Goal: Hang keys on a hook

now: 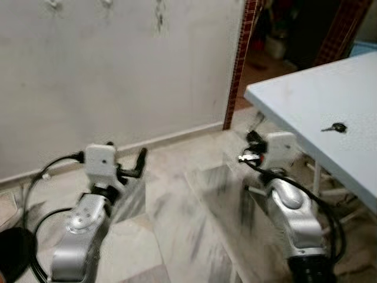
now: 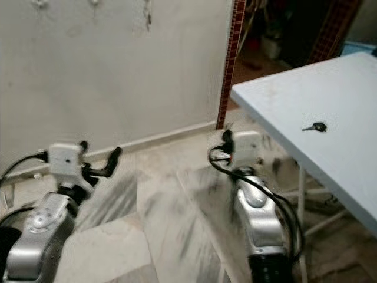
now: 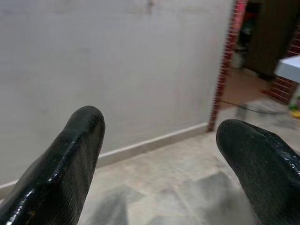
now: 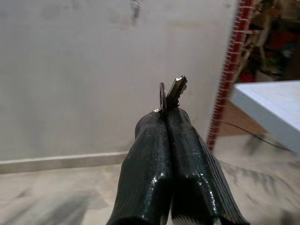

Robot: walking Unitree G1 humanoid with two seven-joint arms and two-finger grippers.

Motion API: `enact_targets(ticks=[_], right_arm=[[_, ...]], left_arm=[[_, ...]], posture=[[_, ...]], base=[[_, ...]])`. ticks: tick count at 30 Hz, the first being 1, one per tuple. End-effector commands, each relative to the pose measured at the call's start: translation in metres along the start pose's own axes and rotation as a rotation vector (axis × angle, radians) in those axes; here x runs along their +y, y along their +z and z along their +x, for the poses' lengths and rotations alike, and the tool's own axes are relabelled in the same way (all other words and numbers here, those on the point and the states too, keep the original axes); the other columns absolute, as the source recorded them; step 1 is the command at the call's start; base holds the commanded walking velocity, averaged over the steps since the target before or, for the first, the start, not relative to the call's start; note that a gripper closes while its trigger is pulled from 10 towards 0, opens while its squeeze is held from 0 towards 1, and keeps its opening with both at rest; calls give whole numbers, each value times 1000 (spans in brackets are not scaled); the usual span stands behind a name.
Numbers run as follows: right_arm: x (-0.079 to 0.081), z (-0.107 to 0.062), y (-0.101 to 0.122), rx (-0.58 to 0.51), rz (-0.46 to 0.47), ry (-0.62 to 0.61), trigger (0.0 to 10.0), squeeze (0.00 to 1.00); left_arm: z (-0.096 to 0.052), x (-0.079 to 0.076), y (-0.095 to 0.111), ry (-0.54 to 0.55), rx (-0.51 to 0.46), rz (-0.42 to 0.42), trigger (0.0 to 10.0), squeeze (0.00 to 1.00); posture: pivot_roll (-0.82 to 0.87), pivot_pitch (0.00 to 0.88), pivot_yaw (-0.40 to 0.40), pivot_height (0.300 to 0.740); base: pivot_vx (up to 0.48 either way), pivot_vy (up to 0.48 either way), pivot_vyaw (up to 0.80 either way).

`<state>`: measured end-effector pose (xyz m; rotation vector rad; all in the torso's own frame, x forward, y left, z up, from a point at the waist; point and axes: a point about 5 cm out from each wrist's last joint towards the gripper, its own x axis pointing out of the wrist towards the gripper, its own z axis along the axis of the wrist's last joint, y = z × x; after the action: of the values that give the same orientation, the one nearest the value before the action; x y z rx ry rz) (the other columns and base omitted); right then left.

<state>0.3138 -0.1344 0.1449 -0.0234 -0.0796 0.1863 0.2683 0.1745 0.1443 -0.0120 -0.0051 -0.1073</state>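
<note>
The right gripper (image 4: pixel 165 123) pinches the keys (image 4: pixel 169 93), which stick out past its fingertips towards the far wall; the hooks (image 1: pixel 106 3) sit high there, up and left; the left gripper (image 3: pixel 159 140) gapes wide, empty.

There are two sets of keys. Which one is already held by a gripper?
The keys sticking up from the shut fingertips of the right gripper are the held ones. The other key lies free on the white table, untouched.
</note>
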Motion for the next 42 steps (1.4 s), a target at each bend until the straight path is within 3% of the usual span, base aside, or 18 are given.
enact_targets(ticks=[1,15,42], right_arm=[[-8,0,3,-10,-12,-21,10000,0],[-5,2,5,-19,-17,-2,10000,0],[1,2,2,-16,-12,38,10000,0]], left_arm=[[1,-4,-1,-18,-3,-6,10000,0],[-1,-3,-3,-20,-24,-37,10000,0],[1,-9,-6,-37,-25,-39,10000,0]], posture=[[42,75,37,740],[44,78,33,740],[42,71,34,740]], base=[[0,0,0],[111,0,0],[386,0,0]])
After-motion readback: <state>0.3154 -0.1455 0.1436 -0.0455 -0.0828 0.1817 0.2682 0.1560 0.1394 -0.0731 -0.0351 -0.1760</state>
